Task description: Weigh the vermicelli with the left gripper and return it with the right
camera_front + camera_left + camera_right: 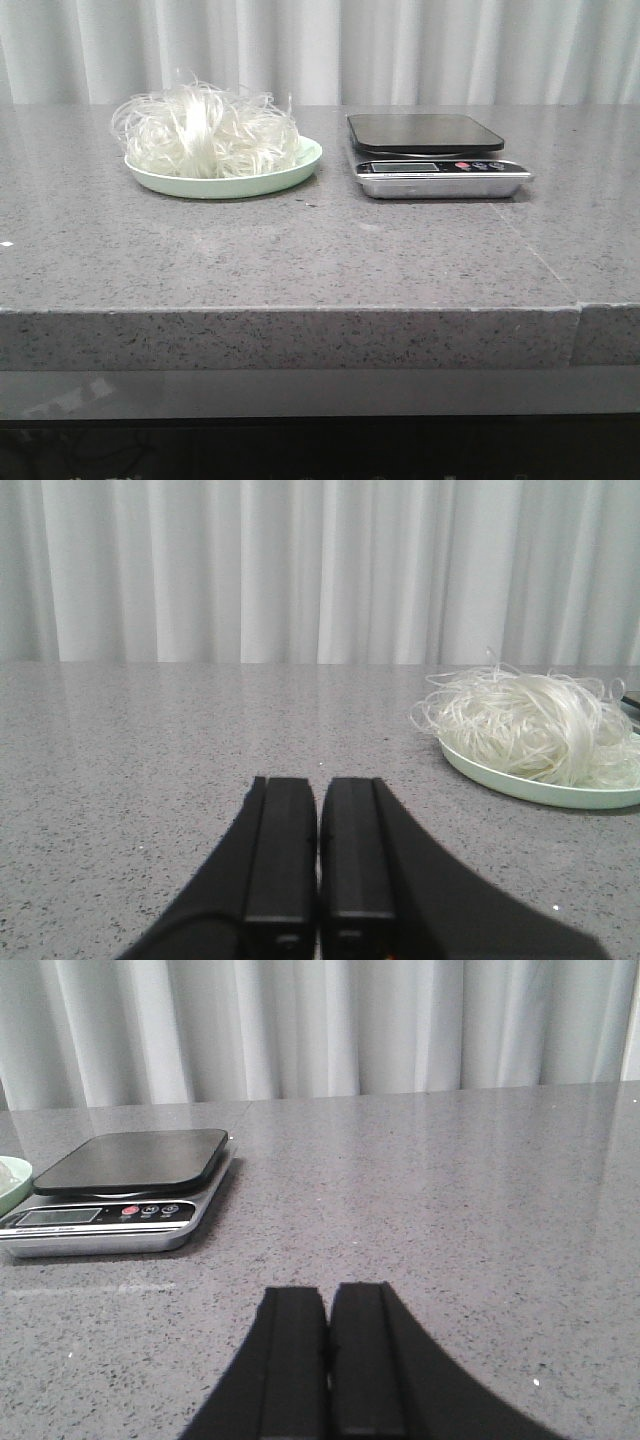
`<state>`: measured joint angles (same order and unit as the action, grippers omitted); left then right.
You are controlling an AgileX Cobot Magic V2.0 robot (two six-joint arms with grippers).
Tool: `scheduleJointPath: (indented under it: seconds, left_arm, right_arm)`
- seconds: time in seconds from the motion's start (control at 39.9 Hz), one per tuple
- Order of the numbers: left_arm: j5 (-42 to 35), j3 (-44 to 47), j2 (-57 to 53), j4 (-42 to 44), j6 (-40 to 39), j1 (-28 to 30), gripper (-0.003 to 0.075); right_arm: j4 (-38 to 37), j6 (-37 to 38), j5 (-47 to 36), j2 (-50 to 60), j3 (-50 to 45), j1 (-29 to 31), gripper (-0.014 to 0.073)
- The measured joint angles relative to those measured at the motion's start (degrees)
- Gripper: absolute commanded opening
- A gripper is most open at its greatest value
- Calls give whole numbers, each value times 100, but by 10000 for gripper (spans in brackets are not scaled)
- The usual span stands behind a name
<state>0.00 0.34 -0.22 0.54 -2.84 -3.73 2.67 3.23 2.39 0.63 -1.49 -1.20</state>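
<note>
The vermicelli [208,130] is a fluffy white tangle piled on a pale green plate [300,170] at the back left of the grey stone table. In the left wrist view the vermicelli [530,725] and its plate [520,785] lie well off to one side of my left gripper [318,785], which is shut and empty, low over bare table. A silver kitchen scale [440,178] with a black platform [425,132] stands right of the plate. My right gripper [328,1295] is shut and empty, far from the scale [110,1225]. Neither gripper shows in the front view.
White curtains [320,50] hang behind the table. The table's front edge [300,310] runs across the front view, with a seam [578,320] at the right. The scale's platform [135,1160] carries nothing.
</note>
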Motion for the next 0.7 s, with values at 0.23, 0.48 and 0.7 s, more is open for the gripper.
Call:
scheduleJointPath:
  seconds: [0.23, 0.48, 0.7]
  left_arm:
    - [0, 0, 0, 0, 0, 0, 155]
    - [0, 0, 0, 0, 0, 0, 155]
    - [-49, 0, 0, 0, 0, 0, 155]
  right_arm:
    - [0, 0, 0, 0, 0, 0, 157]
    - [0, 0, -4, 0, 0, 0, 157]
    - [0, 0, -42, 0, 0, 0, 157]
